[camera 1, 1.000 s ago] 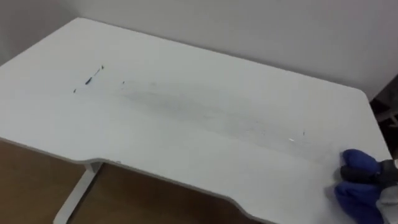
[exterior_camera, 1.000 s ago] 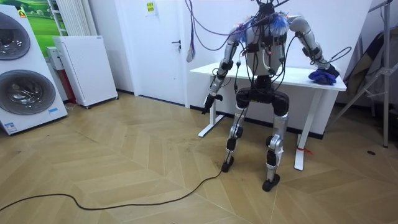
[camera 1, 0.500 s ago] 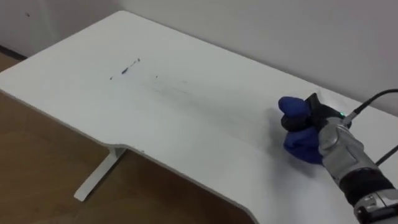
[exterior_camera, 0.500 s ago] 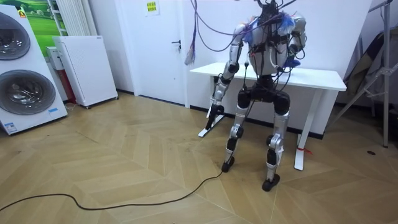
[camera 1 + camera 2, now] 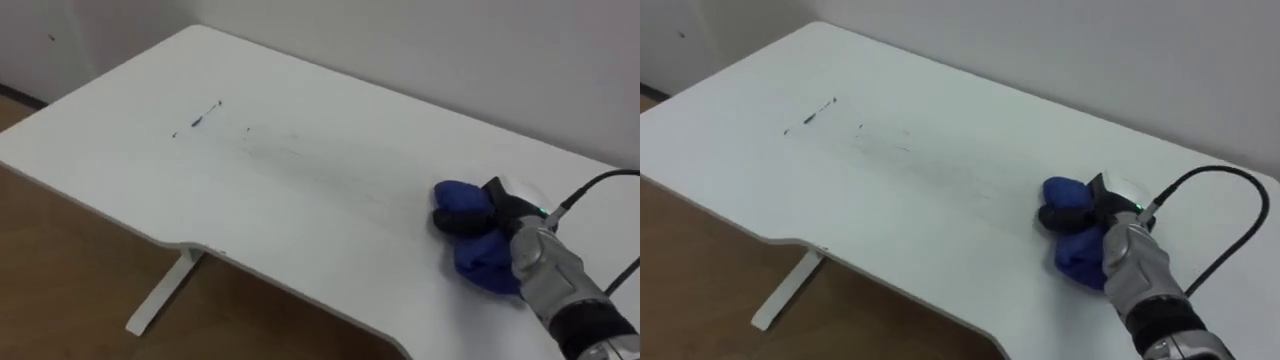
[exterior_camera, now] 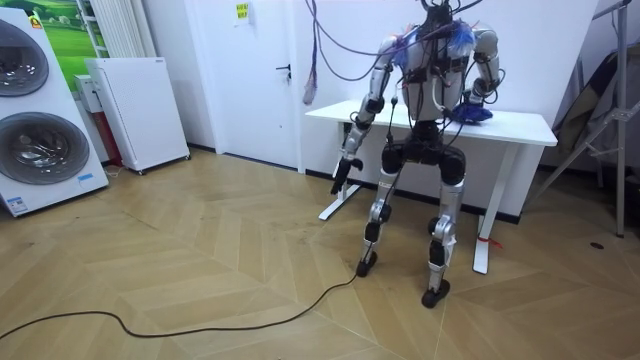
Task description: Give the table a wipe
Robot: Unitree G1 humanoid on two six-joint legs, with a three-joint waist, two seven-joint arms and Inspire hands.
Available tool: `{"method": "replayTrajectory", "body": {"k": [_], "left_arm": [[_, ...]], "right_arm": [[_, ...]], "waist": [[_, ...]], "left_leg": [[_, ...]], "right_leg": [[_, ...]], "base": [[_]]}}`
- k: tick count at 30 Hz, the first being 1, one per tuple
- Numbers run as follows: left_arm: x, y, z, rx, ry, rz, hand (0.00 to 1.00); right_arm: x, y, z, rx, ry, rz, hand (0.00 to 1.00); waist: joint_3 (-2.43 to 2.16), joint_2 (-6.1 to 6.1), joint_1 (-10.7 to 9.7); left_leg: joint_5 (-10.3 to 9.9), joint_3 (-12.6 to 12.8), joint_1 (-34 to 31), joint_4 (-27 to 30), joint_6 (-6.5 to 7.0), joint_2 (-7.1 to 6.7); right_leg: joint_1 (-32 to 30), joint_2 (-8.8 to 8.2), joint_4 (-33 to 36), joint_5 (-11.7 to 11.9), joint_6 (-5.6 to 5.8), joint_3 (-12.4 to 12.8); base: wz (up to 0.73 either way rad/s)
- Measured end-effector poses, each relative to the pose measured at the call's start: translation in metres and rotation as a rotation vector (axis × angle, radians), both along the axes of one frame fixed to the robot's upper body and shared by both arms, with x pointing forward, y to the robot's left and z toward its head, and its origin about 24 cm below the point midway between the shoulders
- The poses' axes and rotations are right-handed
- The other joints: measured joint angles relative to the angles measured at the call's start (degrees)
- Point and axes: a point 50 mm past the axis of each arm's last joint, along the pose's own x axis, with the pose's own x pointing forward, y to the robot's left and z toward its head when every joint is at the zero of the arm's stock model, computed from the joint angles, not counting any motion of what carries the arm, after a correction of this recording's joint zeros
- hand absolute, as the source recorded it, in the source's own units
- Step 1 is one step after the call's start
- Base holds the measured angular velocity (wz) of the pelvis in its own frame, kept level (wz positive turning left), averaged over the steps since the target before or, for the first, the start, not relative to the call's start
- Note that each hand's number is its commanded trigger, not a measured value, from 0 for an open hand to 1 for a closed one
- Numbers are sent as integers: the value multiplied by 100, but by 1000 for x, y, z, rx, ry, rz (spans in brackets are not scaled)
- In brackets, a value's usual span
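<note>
Left eye view, cloth [image 5: 468, 208] (in robot hand [image 5: 528, 252])

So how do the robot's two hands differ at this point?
The right hand rests on the table, while the left hand hangs beside it, below its top. The right hand is closed on the blue cloth; the left hand touches neither. Both look dark.

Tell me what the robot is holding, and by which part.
The right hand is curled over the bunched top of the blue cloth, pressing it on the table. The left hand hangs at its side.
</note>
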Motion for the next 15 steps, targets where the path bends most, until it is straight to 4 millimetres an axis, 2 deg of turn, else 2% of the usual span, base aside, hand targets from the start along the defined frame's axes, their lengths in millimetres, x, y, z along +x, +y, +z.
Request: {"method": "replayTrajectory", "body": {"k": [4, 12, 13, 14, 15], "left_arm": [[15, -6, -1, -13, -35, -61, 0], [41, -14, 3, -13, -135, -109, 0], [45, -14, 4, -12, -149, -115, 0], [46, -15, 4, -10, -157, -119, 0], [46, -16, 4, -10, -159, -122, 0]], "right_arm": [[-11, 2, -5, 13, -20, 12, 0], [-18, 2, 2, 81, -93, -2, 0], [-19, 2, 4, 88, -107, -3, 0], [-20, 3, 4, 88, -113, 0, 0], [-20, 3, 4, 87, -119, 2, 0]], "waist": [[-4, 2, -387], [-11, -1, -597], [-8, 9, -617], [13, 39, -652], [13, 38, -698]], "left_leg": [[12, 6, -1, 41, 21, -84], [12, 33, -149, 86, 21, -81], [13, 34, -181, 88, 22, -82], [14, 33, -185, 86, 24, -81], [14, 33, -184, 86, 24, -81]], "right_leg": [[87, -10, -36, -53, 32, 297], [-75, 14, -35, -50, 26, 472], [-94, 29, -39, -50, 25, 561], [-95, 38, -44, -50, 25, 583], [-94, 39, -46, -50, 25, 582]], "base": [[9], [0], [0], [0], [0]]}}
